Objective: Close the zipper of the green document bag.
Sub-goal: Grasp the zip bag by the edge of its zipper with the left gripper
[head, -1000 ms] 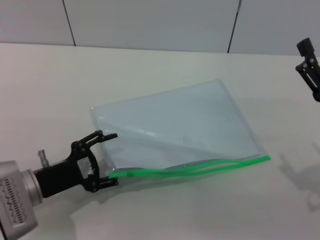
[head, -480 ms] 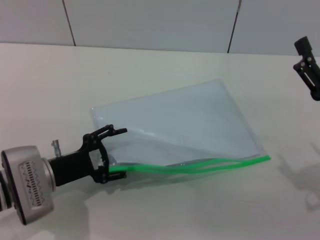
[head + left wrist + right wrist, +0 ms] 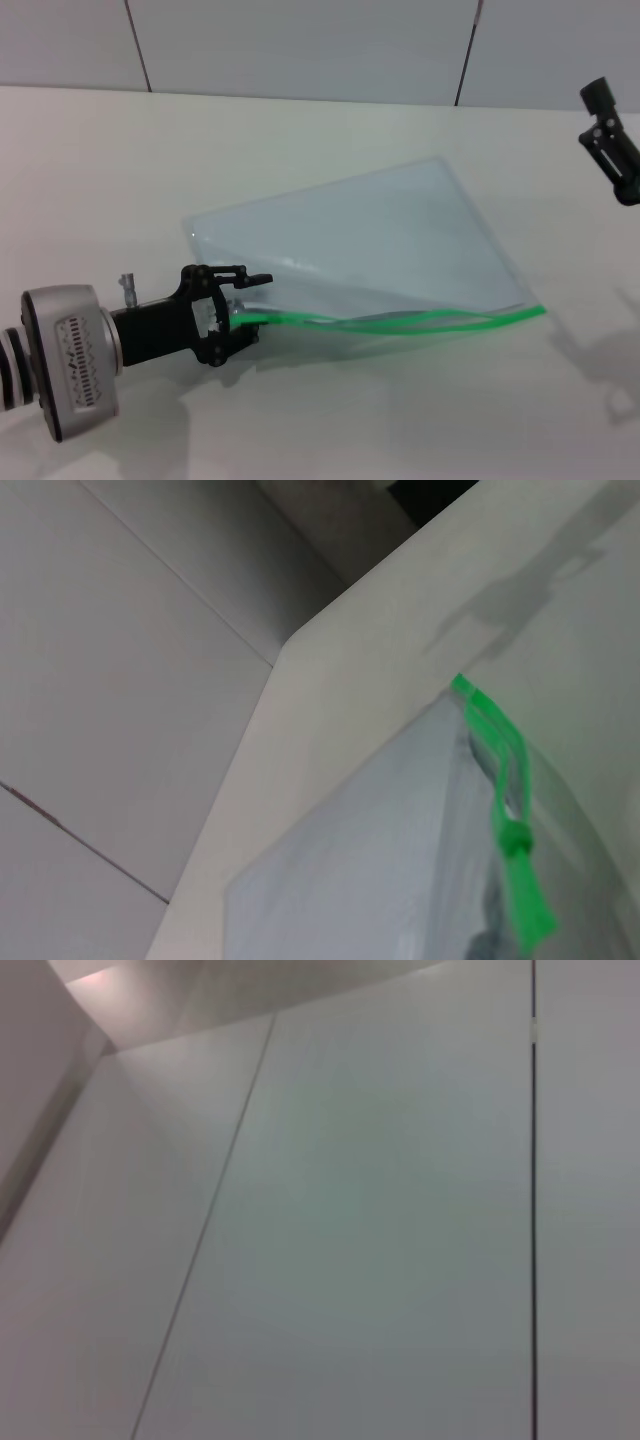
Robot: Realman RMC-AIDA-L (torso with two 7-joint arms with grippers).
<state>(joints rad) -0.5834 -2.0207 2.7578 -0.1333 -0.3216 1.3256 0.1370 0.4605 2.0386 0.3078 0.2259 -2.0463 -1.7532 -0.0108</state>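
Observation:
The green document bag (image 3: pixel 370 235) lies flat on the white table, a transparent pale-blue pouch. Its zipper (image 3: pixel 400 325) runs along the near edge, and the two green strips gape apart in the middle. My left gripper (image 3: pixel 250 307) is at the zipper's left end, open, with one finger above the strip and one below. The left wrist view shows the bag (image 3: pixel 370 870), the zipper (image 3: pixel 497 770) and a small darker slider (image 3: pixel 515 838). My right gripper (image 3: pixel 612 150) hangs raised at the far right, away from the bag.
The white table (image 3: pixel 120 180) stretches around the bag, and its far edge meets a grey panelled wall (image 3: pixel 300 40). The right wrist view shows only wall panels (image 3: pixel 380 1220).
My left gripper has moved right onto the zipper's left end and its fingers have narrowed. The bag's near left corner has shifted slightly. The right gripper has barely moved.

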